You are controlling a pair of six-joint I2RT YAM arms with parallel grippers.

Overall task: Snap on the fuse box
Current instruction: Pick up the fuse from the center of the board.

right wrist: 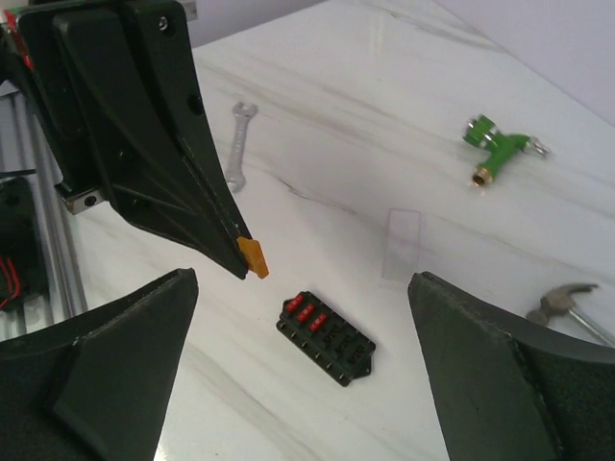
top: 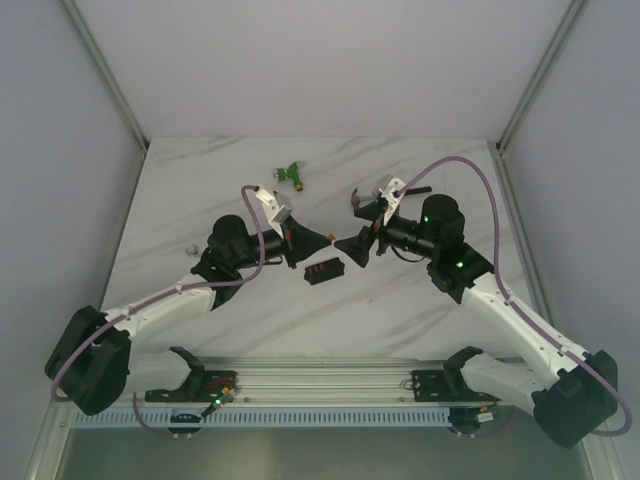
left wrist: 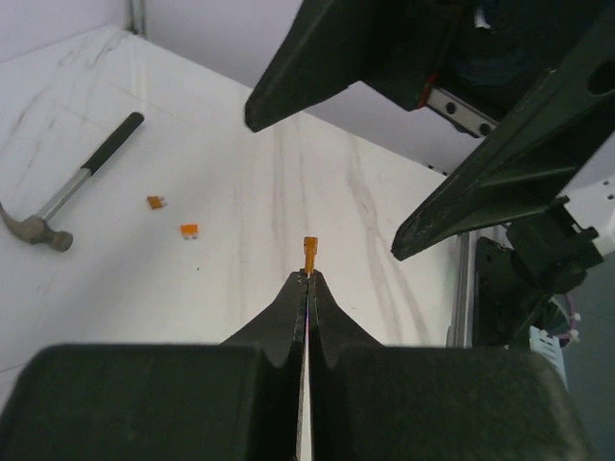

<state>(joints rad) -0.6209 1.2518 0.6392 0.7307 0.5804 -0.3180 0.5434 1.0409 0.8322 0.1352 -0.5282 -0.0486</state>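
The left gripper (left wrist: 309, 279) has its two black fingers (left wrist: 288, 322) pressed together, pinching a small orange plastic blade fuse (left wrist: 310, 252) that sticks out past the tips. The fuse hangs in the air well above and to one side of the small black rectangular plastic fuse box (right wrist: 327, 336), clear of it. The right gripper (right wrist: 303, 280) has its fingers (right wrist: 115, 336) spread as wide as they go, with nothing between them. It hovers over the fuse box, facing the left gripper's tip. The fuse box lies flat on the white marble-patterned table (top: 200, 190), between the two arms and just nearer their bases than both grippers. In the right wrist view, three red fuses (right wrist: 303, 312) sit in a row in the slots at one end of it. A small clear rectangular plastic lid (right wrist: 402, 243) lies flat on the table near the fuse box, apart from it. Beyond the lid from the fuse box lies a green plastic hose fitting with a brass end (right wrist: 500, 149). A grey metal open-ended wrench (right wrist: 238, 144) lies well apart from the box on its left-arm side. On its right-arm side are a steel claw hammer with a black handle (left wrist: 67, 192) and two loose orange fuses (left wrist: 189, 230) beside it.
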